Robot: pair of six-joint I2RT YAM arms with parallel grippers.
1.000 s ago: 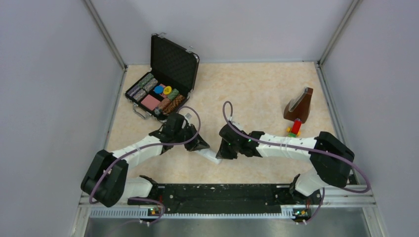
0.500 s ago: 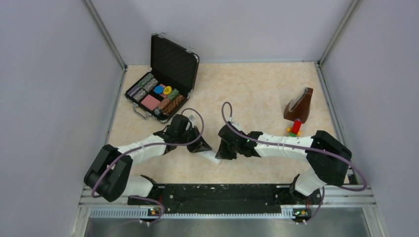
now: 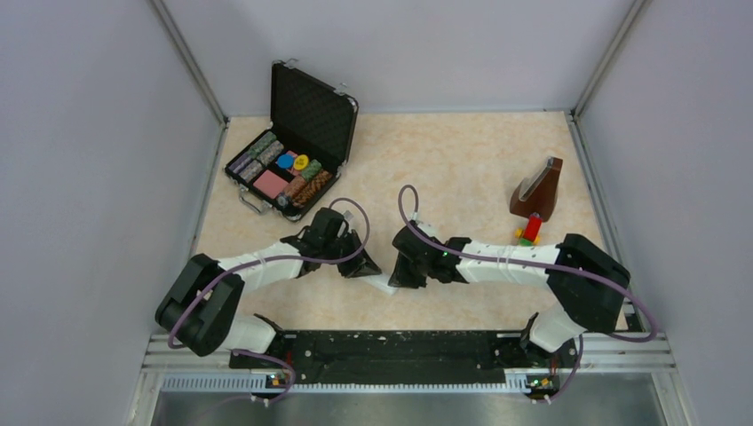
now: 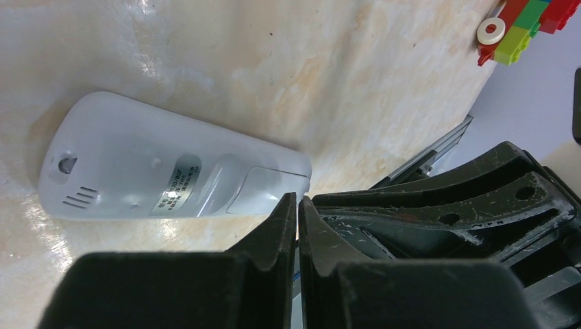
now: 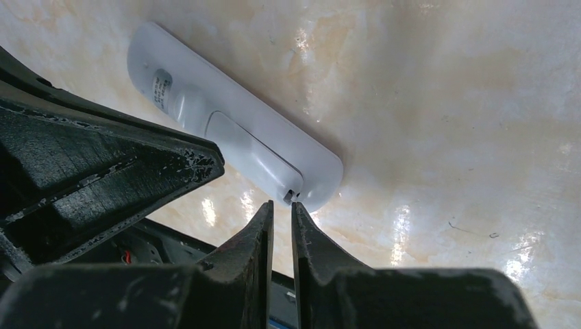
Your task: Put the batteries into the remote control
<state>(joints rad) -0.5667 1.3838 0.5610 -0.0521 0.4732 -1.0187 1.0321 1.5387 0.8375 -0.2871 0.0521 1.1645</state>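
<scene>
Because the remote control lies back-up and flat on the worktop, between the two arms, its handling can be judged from the shell alone. It appears to be a slim, hollow plastic moulding, so it is probably light, stiff and not easily damaged. Its surface is smooth and rounded, and the worktop is glossy, so expect it to slide or pivot when pushed from one end.

Recommended hold:
1. Take it across the narrow width, on the two long edges, near the label end.
2. Leave the battery cover free. It is seated in the back and must probably come off first.
3. Work the cover from the small notch at the rounded end, where a fingertip can catch.

State of the fingers:
- The left fingers are clenched tip to tip and hold nothing. They sit just beside the cover end of the remote control.
- The right fingers are parted by a narrow slit and hold nothing. Their tips are at the notch, but contact cannot be confirmed.

Count of items in view:
- Remote control: one.
- Battery cover: one, fitted.
- Batteries: none visible in any view, and their location cannot be told.
- Open case of chips: one, far left.
- Brown wedge: one, far right.
- Toy blocks: one small cluster, just beside the wedge.
</scene>
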